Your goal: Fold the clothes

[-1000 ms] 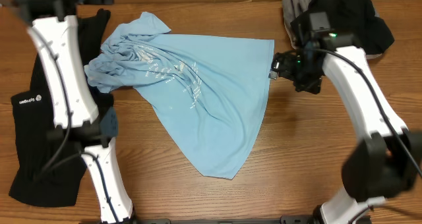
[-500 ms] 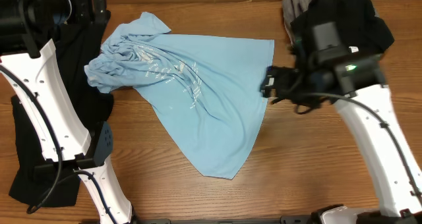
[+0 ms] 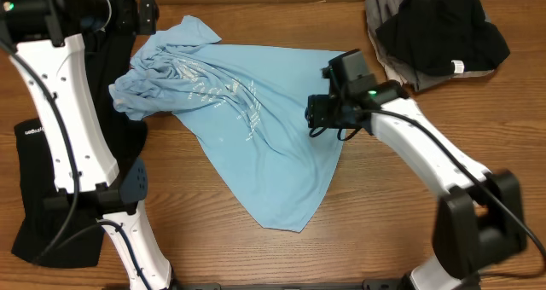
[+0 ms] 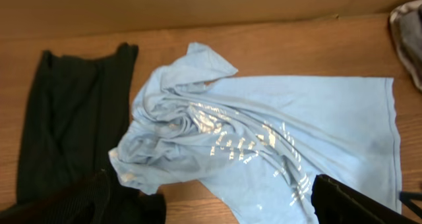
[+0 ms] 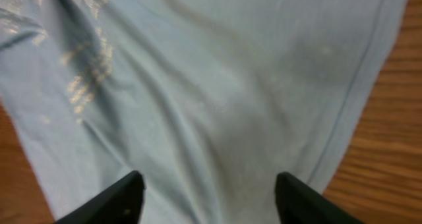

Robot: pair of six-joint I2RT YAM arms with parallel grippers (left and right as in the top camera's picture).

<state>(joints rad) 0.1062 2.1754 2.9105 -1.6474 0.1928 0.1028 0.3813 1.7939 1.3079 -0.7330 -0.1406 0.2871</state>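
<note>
A light blue T-shirt (image 3: 256, 145) with white lettering lies spread on the wooden table, bunched up at its left end (image 3: 149, 77). My right gripper (image 3: 314, 118) hovers over the shirt's right part, just inside the hem. In the right wrist view its jaws (image 5: 208, 201) stand open above the smooth blue fabric (image 5: 217, 85), with nothing between them. My left gripper (image 3: 136, 7) is high at the back left, wide open. It looks down on the T-shirt (image 4: 264, 138) and on a long black garment (image 4: 72, 118).
The long black garment (image 3: 38, 166) with a small white logo lies along the left edge, partly under my left arm. A black and grey pile (image 3: 435, 30) sits at the back right. A brown cardboard wall (image 4: 198, 6) closes the far side.
My right gripper has moved left from beyond the shirt's right hem to above the fabric, and its jaws have narrowed a little. The left arm has swung slightly toward the front right.
</note>
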